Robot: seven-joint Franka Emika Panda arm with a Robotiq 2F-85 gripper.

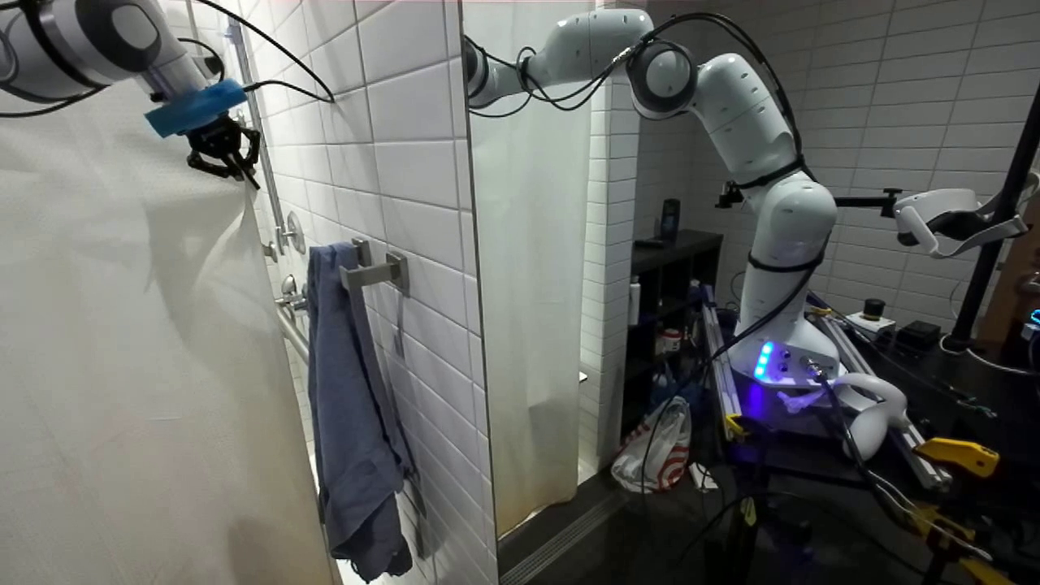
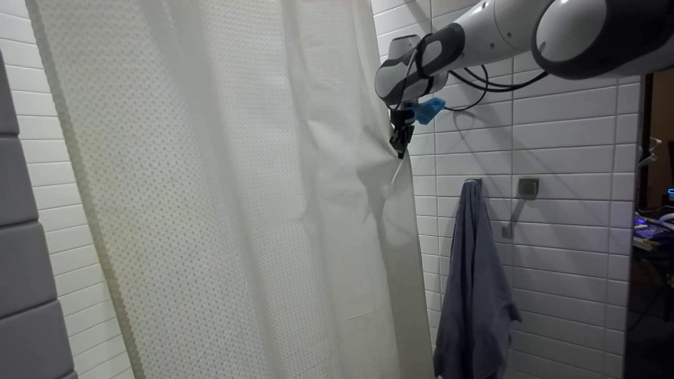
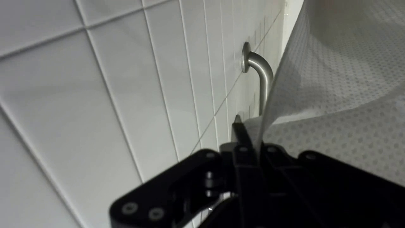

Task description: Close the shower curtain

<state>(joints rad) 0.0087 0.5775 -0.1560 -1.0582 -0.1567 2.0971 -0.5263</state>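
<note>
The pincer (image 2: pixel 402 152) is clamped on the shower curtain (image 2: pixel 253 200) near its edge; the blue-grey towel (image 2: pixel 474 295) hangs lower than the pincer.

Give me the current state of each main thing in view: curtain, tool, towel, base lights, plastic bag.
Shower curtain, spread out in soft folds, creased near its gripped edge
Tool, shut on the curtain's edge
Towel, hanging in folds
Base lights, lit blue
Plastic bag, crumpled

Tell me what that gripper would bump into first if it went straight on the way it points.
Most likely more shower curtain: the gripper points down, shut on the curtain's edge, with fabric hanging below. A metal bar also shows ahead in the wrist view; its depth is unclear.
</note>
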